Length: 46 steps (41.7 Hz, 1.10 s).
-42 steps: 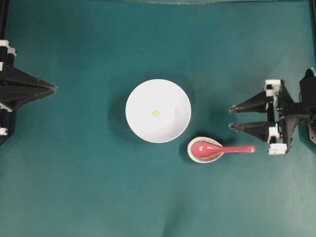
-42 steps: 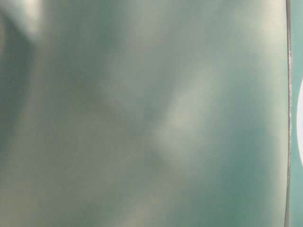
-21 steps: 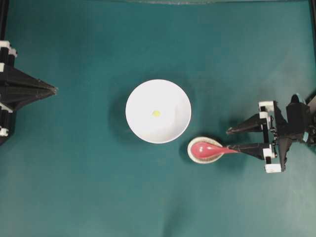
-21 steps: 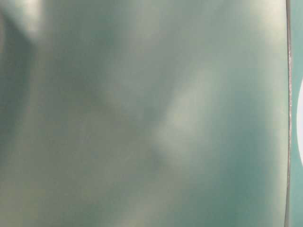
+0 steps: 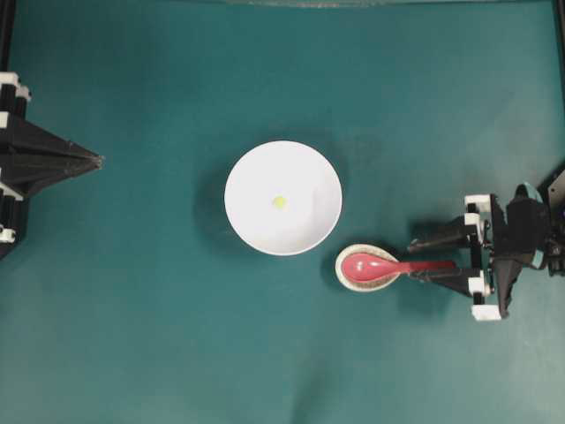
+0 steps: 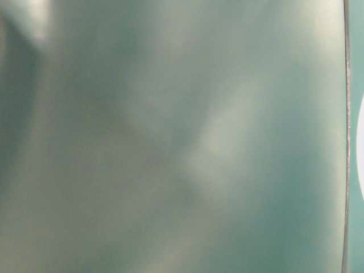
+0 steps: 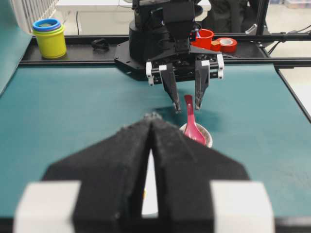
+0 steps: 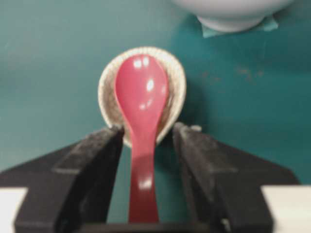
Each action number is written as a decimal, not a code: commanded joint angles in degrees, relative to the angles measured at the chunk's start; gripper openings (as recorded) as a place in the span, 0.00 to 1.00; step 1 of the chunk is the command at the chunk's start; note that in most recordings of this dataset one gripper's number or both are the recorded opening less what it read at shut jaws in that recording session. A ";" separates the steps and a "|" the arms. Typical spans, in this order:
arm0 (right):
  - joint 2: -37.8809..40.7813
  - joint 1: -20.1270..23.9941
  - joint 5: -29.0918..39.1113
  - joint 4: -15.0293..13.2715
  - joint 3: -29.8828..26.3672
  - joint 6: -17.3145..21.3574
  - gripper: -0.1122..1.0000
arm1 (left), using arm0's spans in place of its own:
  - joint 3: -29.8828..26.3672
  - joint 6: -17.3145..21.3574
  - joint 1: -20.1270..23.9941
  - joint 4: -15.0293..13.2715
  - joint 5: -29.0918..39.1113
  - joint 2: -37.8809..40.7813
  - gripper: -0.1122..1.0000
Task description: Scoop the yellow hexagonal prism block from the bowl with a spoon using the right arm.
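You're sitting with the right end effector (image 5: 425, 257) spread wide, nothing grasped, fingers straddling the spoon (image 5: 388, 266) handle, one on each side, no contact showing in the right wrist view. Spoon's scoop is resting in the speckled spoon rest (image 5: 365, 268) at about 5 o'clock from the bowl (image 5: 282, 198), just beside its rim. Handle's long axis is running 9-to-3 in the overhead view, pointing straight into your open jaws, so the fingers are lining up along it, not across it. Yellow hexagonal prism block (image 5: 279, 202) is lying near the bowl's centre, roughly 10 o'clock from the spoon. Left end effector (image 5: 95, 161) is staying clenched, empty, at 9 o'clock high above the worktop (image 5: 177, 353), well apart, so your right arm is clearly the nearer one. Likely next you're closing on the handle
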 commanded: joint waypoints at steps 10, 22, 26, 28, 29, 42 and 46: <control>3.43 0.70 -0.62 0.53 -1.67 0.44 0.57 | -0.88 0.09 0.00 0.18 -0.26 0.62 0.10; 3.87 0.79 -0.62 0.62 -1.41 0.44 0.57 | -0.79 0.09 0.00 0.18 -0.26 0.62 0.10; 3.96 0.79 -0.62 0.62 -1.41 0.44 0.57 | -0.79 0.09 0.00 0.18 -0.26 0.62 0.10; 3.96 0.79 -0.53 0.62 -1.41 0.44 0.57 | -0.79 0.09 0.09 0.18 -0.26 0.62 0.10; 3.87 0.79 -0.53 0.62 -1.41 0.44 0.56 | -0.79 0.09 0.00 0.18 -0.26 0.62 0.10; 3.87 0.79 -0.44 0.44 -1.58 0.44 0.28 | -0.79 0.09 0.09 0.18 -0.26 0.62 0.10; 3.43 0.79 -0.26 0.35 -1.58 0.44 0.28 | -0.79 0.09 0.00 0.18 -0.26 0.62 0.10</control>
